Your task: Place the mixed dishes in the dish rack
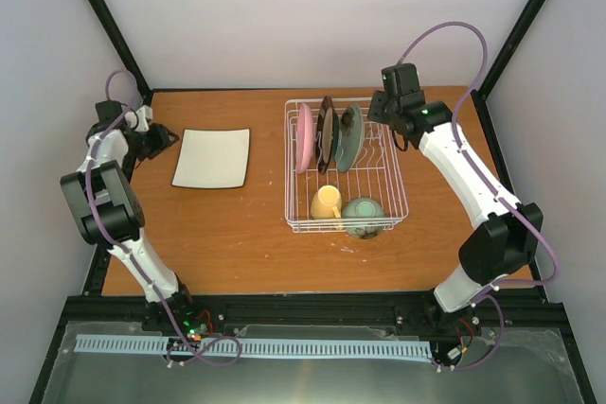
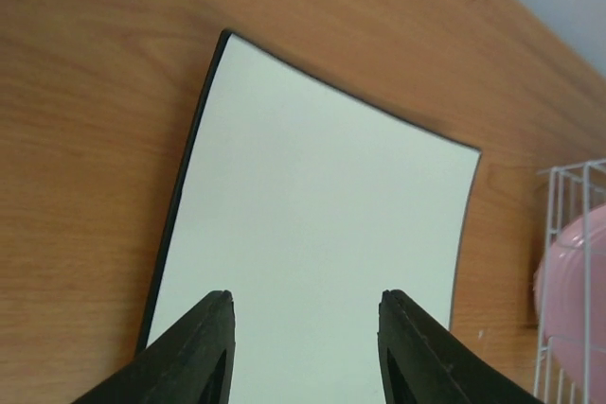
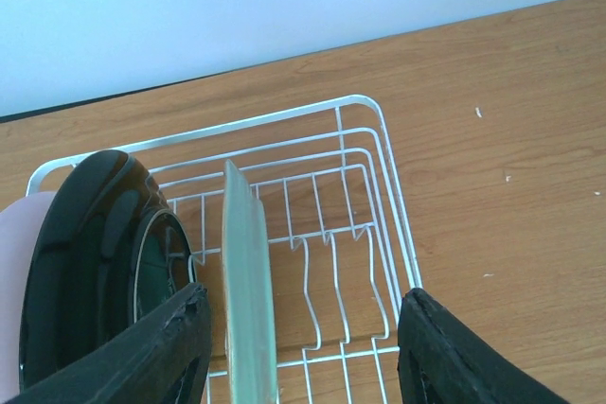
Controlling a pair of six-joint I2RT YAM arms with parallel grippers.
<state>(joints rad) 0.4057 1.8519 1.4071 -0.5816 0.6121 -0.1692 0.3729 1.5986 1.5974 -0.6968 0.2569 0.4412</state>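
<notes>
The cream square plate (image 1: 210,158) lies flat on the table, left of the dish rack (image 1: 393,172). My left gripper (image 1: 169,137) hovers at its left edge; in the left wrist view the plate (image 2: 322,196) fills the space under the gripper (image 2: 308,300), whose jaws stand apart with nothing between them. The pink plate (image 1: 305,139), dark brown plate (image 1: 327,134) and teal plate (image 1: 350,136) stand upright in the rack. The yellow mug (image 1: 327,202) and green bowl (image 1: 364,215) sit at its front. My right gripper (image 3: 305,298) is open, held above the rack to the right of the teal plate (image 3: 248,300) with nothing between its jaws.
The wooden table (image 1: 237,234) ends at walls on the back and both sides, framed by black posts. The rack's right tine slots (image 3: 331,262) hold nothing. The rack's corner (image 2: 559,177) and pink plate (image 2: 573,281) show at the right of the left wrist view.
</notes>
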